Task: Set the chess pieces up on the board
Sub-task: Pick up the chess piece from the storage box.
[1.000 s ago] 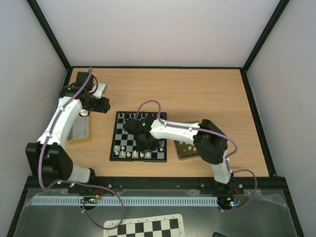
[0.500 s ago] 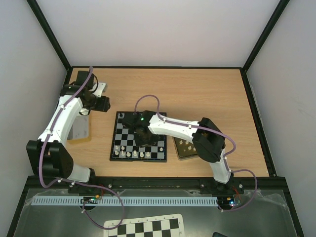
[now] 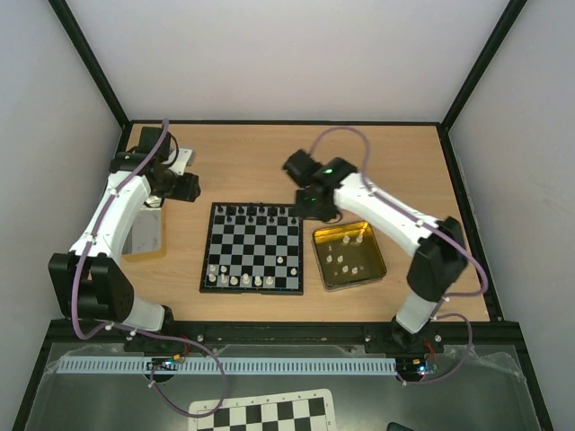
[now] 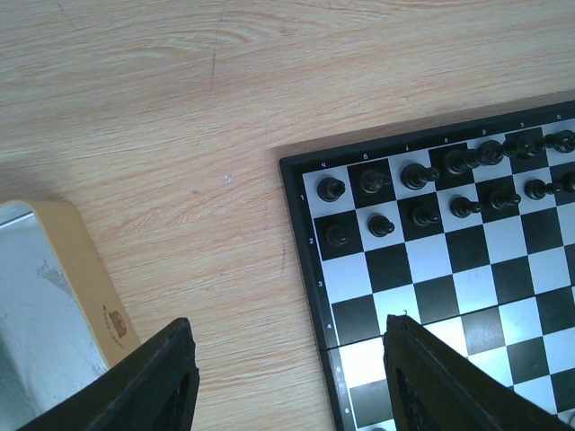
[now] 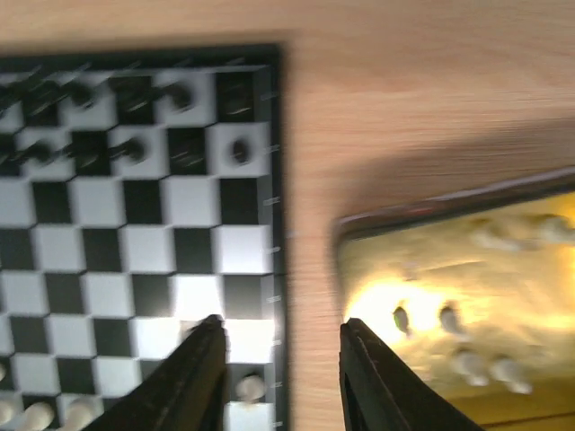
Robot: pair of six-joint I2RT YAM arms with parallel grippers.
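The board (image 3: 256, 247) lies mid-table. Black pieces (image 3: 256, 214) fill its two far rows. White pieces (image 3: 243, 279) stand along its near row, and four more white pieces stand ahead of it. My right gripper (image 3: 310, 202) is open and empty above the board's far right corner. In the blurred right wrist view it (image 5: 283, 377) hangs over the gap between the board (image 5: 117, 242) and the tin. My left gripper (image 3: 184, 184) is open and empty beyond the board's far left corner. The left wrist view (image 4: 287, 377) shows the black pieces (image 4: 422, 193).
A square gold tin (image 3: 370, 267) holding several white pieces (image 3: 346, 242) sits right of the board; it also shows in the right wrist view (image 5: 503, 269). Its lid (image 3: 148, 235) lies at the left under my left arm. A printed checkered sheet (image 3: 260, 415) lies below the table's front rail.
My right arm has pulled back from over the board's near right part to its far right corner. A white piece stands where it had been. The left arm has not moved.
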